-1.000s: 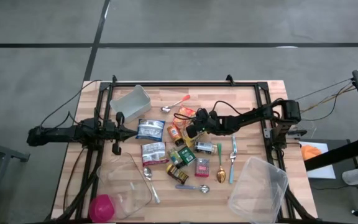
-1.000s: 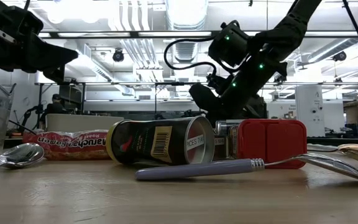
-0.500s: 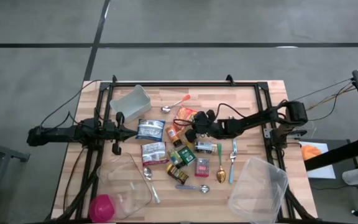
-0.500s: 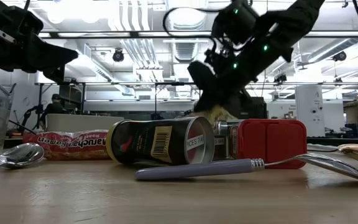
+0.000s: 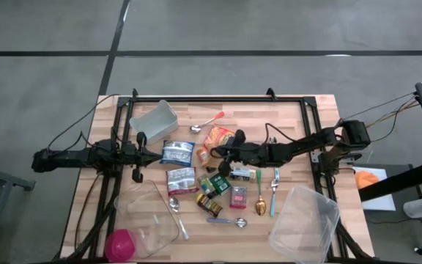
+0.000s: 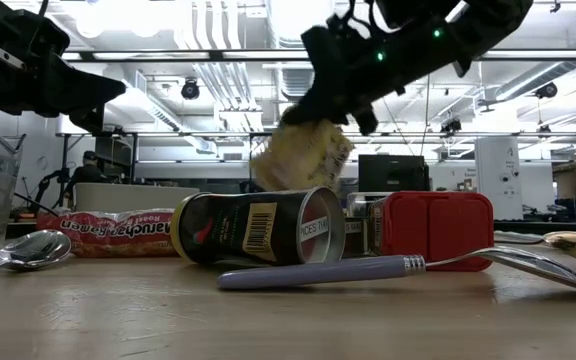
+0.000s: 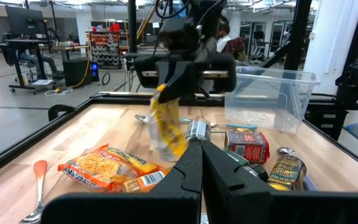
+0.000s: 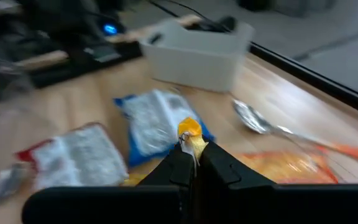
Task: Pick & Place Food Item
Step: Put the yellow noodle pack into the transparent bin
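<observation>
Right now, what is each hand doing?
Left hand: closed, holding nothing.
Right hand: closed on a yellow packet, lifted off the table.

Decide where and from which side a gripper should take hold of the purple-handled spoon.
Take the purple-handled spoon by the middle of its straight handle, coming straight down with the jaws across it. It lies flat on the table, so a side approach likely finds nothing to pinch, and its bowl is wide and curved.

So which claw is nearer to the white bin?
Left. The left claw rests just beside the white bin; the right claw is farther off, mid-table, holding a yellow packet.
</observation>
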Motion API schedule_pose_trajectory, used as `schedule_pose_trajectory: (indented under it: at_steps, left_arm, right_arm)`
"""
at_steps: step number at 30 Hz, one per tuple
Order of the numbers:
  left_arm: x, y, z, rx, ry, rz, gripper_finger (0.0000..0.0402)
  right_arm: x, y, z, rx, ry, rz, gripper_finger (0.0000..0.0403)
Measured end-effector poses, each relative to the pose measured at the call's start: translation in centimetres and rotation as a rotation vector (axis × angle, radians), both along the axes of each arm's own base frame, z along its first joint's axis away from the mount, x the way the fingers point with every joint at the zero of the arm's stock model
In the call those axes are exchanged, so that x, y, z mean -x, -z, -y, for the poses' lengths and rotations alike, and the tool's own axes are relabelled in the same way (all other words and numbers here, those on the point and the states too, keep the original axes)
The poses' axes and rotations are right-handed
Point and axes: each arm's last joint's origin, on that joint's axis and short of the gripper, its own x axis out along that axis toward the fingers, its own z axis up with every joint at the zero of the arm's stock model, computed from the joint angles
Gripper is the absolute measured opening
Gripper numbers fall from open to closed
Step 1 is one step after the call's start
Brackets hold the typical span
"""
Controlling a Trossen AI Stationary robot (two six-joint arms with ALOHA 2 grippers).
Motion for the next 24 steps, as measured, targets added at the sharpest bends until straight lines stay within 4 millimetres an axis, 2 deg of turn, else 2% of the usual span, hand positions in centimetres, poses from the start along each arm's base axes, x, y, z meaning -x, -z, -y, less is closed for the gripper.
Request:
schedule_pose_trajectory:
  at_steps: [8, 17, 24]
  left_arm:
    - [0.0, 0.0, 0.0, 0.000, 0.000, 0.000, 0.0000]
    - [0.0, 0.0, 0.0, 0.000, 0.000, 0.000, 0.0000]
    - [0.0, 0.0, 0.0, 0.000, 0.000, 0.000, 0.0000]
  right_arm:
    - [-0.5, -1.3, -0.6, 0.053, -0.236, 0.113, 0.0008]
    - [-0.9, -3.1, -1.5, 0.133, -0.561, 0.319, 0.0008]
    - [-1.6, -2.8, -2.0, 0.217, -0.717, 0.471, 0.0008]
